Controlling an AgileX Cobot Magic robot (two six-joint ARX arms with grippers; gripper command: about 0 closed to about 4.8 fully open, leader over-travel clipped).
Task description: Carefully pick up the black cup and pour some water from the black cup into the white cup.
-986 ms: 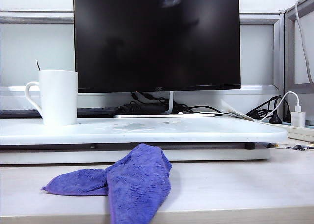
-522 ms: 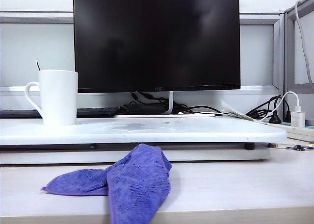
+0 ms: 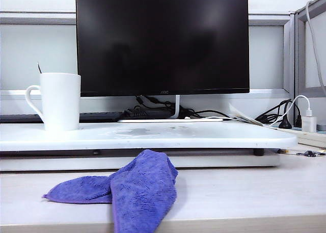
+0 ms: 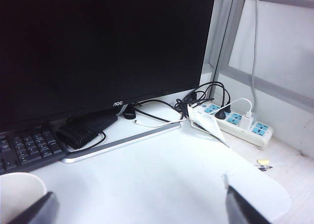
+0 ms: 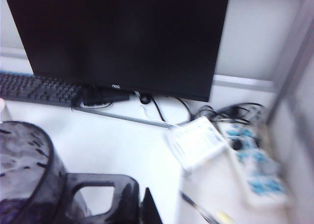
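A: Biggest thing first: the monitor (image 3: 163, 42) stands along the back edge of the white board (image 3: 204, 136), and the white cup (image 3: 60, 101) stands upright near the board's left end, handle out toward that edge. A purple cloth (image 3: 132, 189) lies on the desk just off the board's front edge.

B: And the black cup (image 5: 29, 180)?

A: Off the board, not seen in the exterior view. The right wrist view has it close against the camera, upright, with the right gripper (image 5: 144, 207) clamped tight on its handle.

B: So the pour is over and bringing the black cup back to set it down is the step in hand, I'd judge. How to do it well?

A: Keep the black cup level and lower it gently onto the board's right part, away from the white cup, then let go once it rests.

B: The left gripper (image 4: 140, 209)?

A: Spread wide and holding nothing, hovering above the board's left part, the white cup's rim just beside one finger (image 4: 34, 211). It should stay clear of the black cup.
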